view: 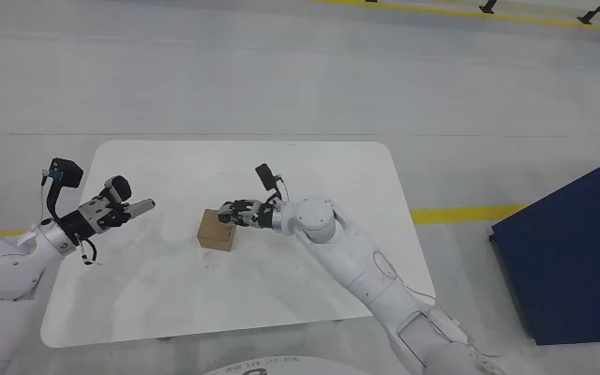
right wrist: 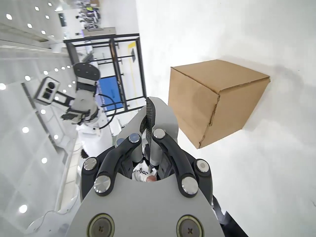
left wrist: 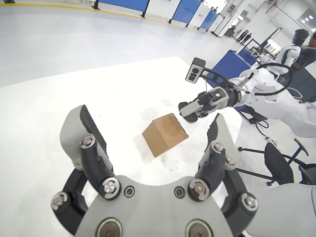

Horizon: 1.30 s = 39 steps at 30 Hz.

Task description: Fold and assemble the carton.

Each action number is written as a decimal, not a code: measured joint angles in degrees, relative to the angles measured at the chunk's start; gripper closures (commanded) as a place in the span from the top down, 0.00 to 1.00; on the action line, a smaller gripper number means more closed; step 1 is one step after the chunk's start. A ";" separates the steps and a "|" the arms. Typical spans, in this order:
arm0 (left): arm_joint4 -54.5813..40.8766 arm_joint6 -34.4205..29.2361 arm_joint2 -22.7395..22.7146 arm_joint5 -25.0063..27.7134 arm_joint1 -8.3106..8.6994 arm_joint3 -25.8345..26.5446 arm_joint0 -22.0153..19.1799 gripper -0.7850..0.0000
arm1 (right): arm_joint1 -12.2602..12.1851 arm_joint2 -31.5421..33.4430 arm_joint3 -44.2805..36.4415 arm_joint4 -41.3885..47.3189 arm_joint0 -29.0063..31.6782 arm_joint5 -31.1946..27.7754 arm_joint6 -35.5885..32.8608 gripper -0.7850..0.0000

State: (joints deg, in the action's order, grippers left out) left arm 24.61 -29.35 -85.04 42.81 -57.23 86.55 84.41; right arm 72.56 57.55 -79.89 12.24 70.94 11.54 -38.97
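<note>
A small brown carton (view: 217, 230), closed into a cube, stands near the middle of the white table (view: 328, 169). My right gripper (view: 228, 213) hovers just above its top far corner, fingers pressed together with nothing between them. The right wrist view has the carton (right wrist: 214, 99) close beside that shut gripper (right wrist: 149, 107). My left gripper (view: 142, 204) is held above the table's left part, well apart from the carton, fingers spread wide. From the left wrist the carton (left wrist: 165, 135) lies beyond the open gripper (left wrist: 150, 122), with the right gripper (left wrist: 188, 113) at its upper corner.
The table (left wrist: 37, 114) is bare around the carton. A dark blue panel (view: 558, 258) stands on the floor to the right of the table. A black chair (left wrist: 279, 166) stands off the table's edge.
</note>
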 measured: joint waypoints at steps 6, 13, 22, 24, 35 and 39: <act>0.00 0.00 0.00 0.00 0.00 0.00 0.00 1.00 | -1.33 5.72 2.96 2.88 3.90 0.57 -0.92 0.00; 0.00 0.00 0.00 0.00 0.00 0.00 0.00 1.00 | 0.38 -0.44 10.06 2.95 -0.30 5.08 -0.09 0.00; 0.00 0.00 0.00 0.00 0.00 0.00 0.00 1.00 | 2.06 -5.28 13.54 3.93 -4.19 2.09 -2.10 0.00; 0.00 0.00 0.00 0.00 0.00 0.00 0.00 1.00 | 2.05 -4.93 13.98 4.35 -4.25 1.66 -1.77 0.00; 0.00 0.00 0.00 0.00 0.00 0.00 0.00 1.00 | 0.20 6.80 12.30 15.86 -1.67 -11.05 -4.35 0.23; 0.00 0.00 0.00 0.00 0.00 0.00 0.00 1.00 | -0.07 10.51 12.62 21.15 -2.26 -13.02 -4.97 1.00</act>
State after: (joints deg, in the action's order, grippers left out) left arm 24.61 -29.35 -85.04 42.81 -57.23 86.55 84.41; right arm 72.48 68.06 -67.28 33.38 68.68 -1.48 -43.94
